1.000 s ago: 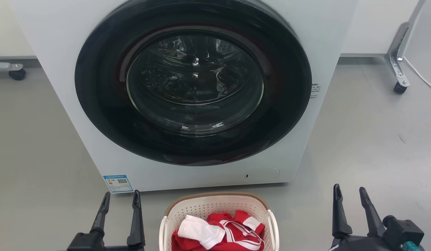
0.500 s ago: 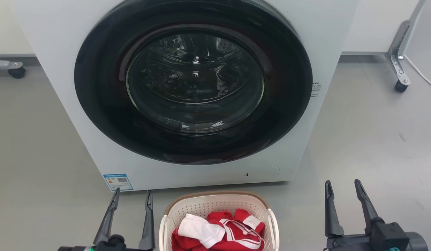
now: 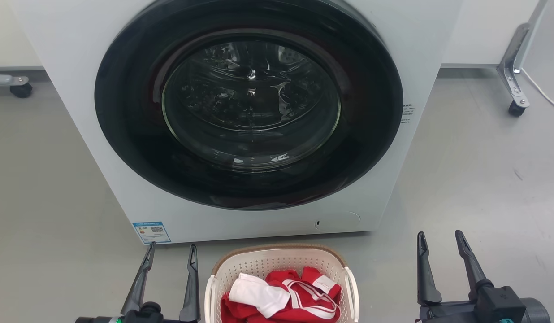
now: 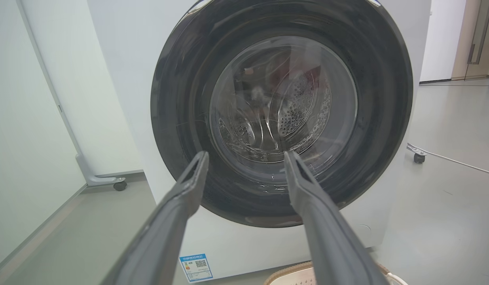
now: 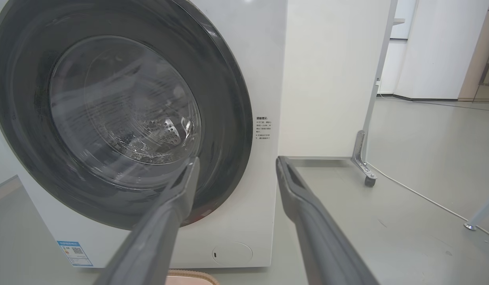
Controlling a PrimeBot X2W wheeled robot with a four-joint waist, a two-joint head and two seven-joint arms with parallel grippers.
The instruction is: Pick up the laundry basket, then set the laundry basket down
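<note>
The laundry basket is cream-white and perforated with a brown rim. It stands on the floor at the bottom centre of the head view, holding red and white clothes. A white loop handle shows on each side. My left gripper is open just left of the basket, apart from it. To the basket's right, further off, my right gripper is open as well. Its brown rim shows at the bottom of the left wrist view as the laundry basket, under my left gripper. The right wrist view has my right gripper open.
A white washing machine with a shut dark round door rises directly behind the basket. A wheeled metal leg and a white cable are at the right, another castor at far left. Grey floor lies both sides.
Over the last second my left gripper moved right, closer to the basket, and my right gripper shifted slightly left. In the last half second only the camera shifted a little.
</note>
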